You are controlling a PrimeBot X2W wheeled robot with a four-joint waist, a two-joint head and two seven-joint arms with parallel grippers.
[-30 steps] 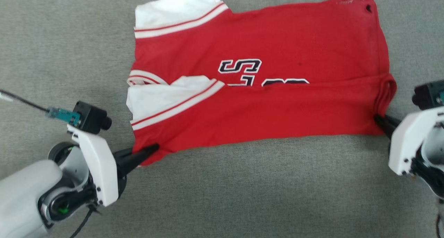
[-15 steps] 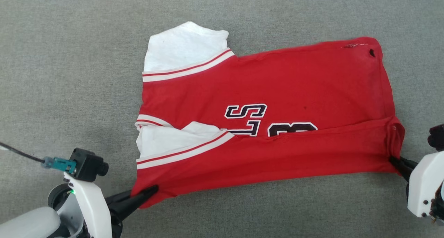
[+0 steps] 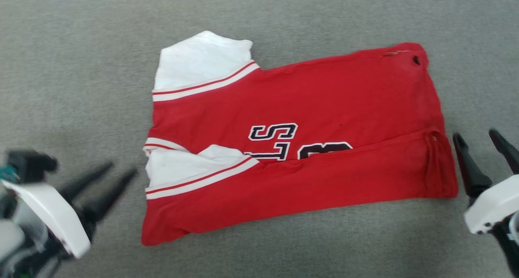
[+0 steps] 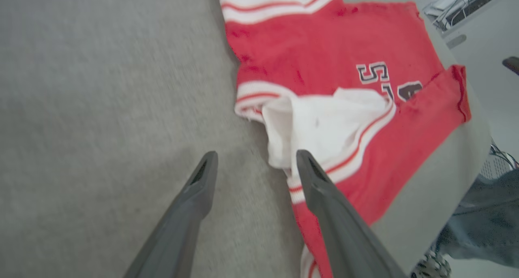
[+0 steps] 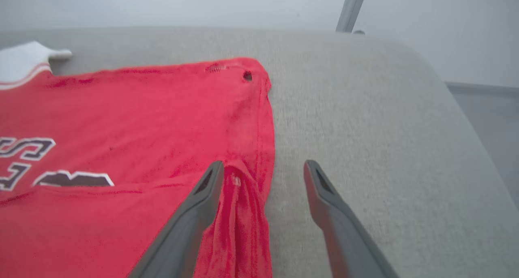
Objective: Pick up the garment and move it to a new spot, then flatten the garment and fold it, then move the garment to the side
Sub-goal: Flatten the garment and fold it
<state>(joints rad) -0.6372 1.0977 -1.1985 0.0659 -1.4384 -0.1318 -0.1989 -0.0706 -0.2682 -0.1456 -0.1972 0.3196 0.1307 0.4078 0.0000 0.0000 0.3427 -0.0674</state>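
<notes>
The garment, a red T-shirt with white sleeve ends and dark letters, lies on the grey padded surface with its near long edge folded over the body. My left gripper stands open just left of the near left corner, clear of the cloth. My right gripper is open beside the garment's right edge, nothing between its fingers. In the left wrist view the open left gripper points at the white sleeve of the garment. The right wrist view has the open right gripper astride the folded edge of the garment.
The grey surface's rounded edge drops off to the right of the garment, with a metal pole behind it. A person's leg in jeans stands beyond the surface's edge in the left wrist view.
Both grippers have let go of the garment's near corners, opened and drawn back a little. The garment now lies loose on the surface. The camera has shifted slightly.
</notes>
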